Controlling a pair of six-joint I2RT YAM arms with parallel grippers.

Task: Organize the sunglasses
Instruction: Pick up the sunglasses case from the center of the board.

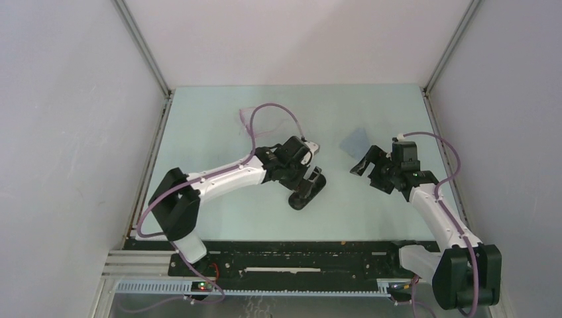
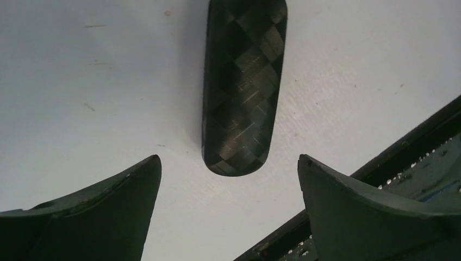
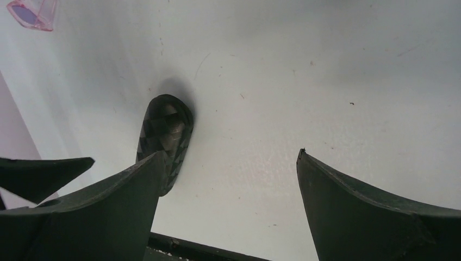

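Two empty grippers, both spread wide: left gripper (image 2: 229, 159) poised at shut case (image 2: 243, 81), right gripper (image 3: 232, 153) nearby. Sunglasses (image 1: 248, 121) at far worktop (image 1: 219, 218), well apart. Advise straddling case squarely, lowering slowly, avoiding skid.

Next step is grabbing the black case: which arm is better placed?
Left. The left gripper is open with the case lined up straight ahead; the right gripper is open too, but stands off to its side.

i see the sunglasses (image 1: 247, 122) on the table (image 1: 212, 218), far left side: thin translucent pink frame, purple-tinted lenses (folded or not, can't tell), nothing touching them.
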